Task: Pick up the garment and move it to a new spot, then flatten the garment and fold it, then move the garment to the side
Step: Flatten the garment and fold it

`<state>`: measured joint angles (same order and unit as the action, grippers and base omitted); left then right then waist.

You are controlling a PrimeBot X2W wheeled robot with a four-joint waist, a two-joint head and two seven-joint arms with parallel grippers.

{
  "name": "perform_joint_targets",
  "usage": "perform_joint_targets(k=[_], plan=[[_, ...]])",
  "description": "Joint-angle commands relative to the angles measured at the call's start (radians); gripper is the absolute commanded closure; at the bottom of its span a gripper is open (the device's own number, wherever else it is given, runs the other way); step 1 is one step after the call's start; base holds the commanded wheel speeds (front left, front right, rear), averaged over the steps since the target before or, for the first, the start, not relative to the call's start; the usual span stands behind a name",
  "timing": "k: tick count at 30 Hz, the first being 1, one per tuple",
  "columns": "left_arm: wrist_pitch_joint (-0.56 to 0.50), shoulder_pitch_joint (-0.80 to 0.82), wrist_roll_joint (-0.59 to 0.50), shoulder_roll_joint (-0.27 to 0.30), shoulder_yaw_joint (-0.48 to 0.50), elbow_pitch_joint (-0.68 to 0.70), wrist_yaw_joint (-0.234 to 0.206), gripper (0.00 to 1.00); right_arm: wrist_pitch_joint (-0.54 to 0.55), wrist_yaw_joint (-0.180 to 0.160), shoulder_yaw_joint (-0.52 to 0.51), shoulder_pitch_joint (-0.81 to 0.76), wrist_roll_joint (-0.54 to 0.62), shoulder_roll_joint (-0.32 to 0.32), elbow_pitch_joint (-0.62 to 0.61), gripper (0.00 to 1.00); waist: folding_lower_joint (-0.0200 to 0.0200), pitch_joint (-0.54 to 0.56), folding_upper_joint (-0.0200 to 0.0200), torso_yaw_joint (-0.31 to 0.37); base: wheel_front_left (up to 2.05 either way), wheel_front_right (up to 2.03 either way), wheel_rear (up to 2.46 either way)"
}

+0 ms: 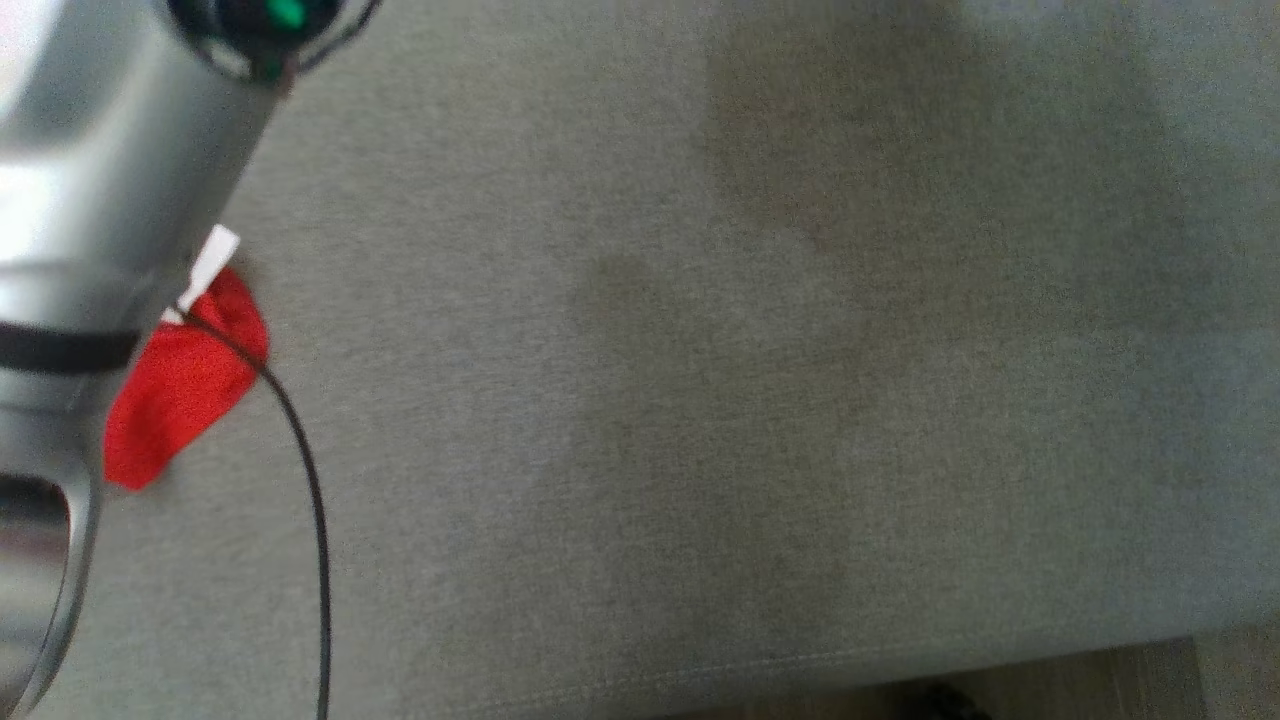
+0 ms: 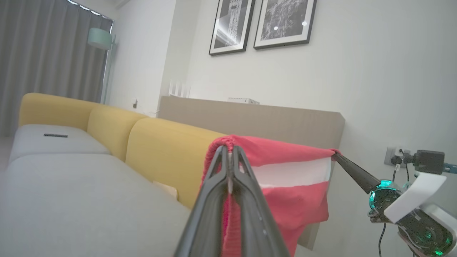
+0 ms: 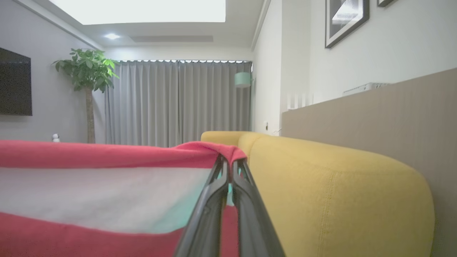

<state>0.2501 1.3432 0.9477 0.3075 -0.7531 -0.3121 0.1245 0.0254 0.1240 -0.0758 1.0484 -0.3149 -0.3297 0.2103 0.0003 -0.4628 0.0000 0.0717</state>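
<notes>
Left pincer clenched on one top corner of the garment; right pincer clenched on the other. It (red, one white band) hangs stretched between them, above the grey sofa seat. Step judged: carrying to a new spot. Next move likely needs both arms lowering together, edge kept taut, before releasing to flatten.

Garment: red knit cloth, ribbed edge, matt. Sofa seat: grey woven fabric, matt. Forearm: glossy silver shell. Back cushions: yellow textile, fine grain.
</notes>
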Motion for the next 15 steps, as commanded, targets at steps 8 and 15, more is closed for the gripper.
perform_joint_targets(k=[8,15], plan=[[0.011,-0.080,-0.073,-0.027,0.112,0.121,0.006,1.00,-0.030,0.007,-0.037,-0.062,0.019,-0.030,-0.107,1.00,-0.0003,-0.068,0.0000,0.040,0.00,0.00,0.00],[0.011,-0.412,-0.077,-0.004,0.117,0.224,0.006,1.00,-0.009,0.007,-0.089,-0.382,0.025,0.031,-0.275,1.00,-0.0003,-0.007,0.0000,0.037,0.00,0.00,0.00]])
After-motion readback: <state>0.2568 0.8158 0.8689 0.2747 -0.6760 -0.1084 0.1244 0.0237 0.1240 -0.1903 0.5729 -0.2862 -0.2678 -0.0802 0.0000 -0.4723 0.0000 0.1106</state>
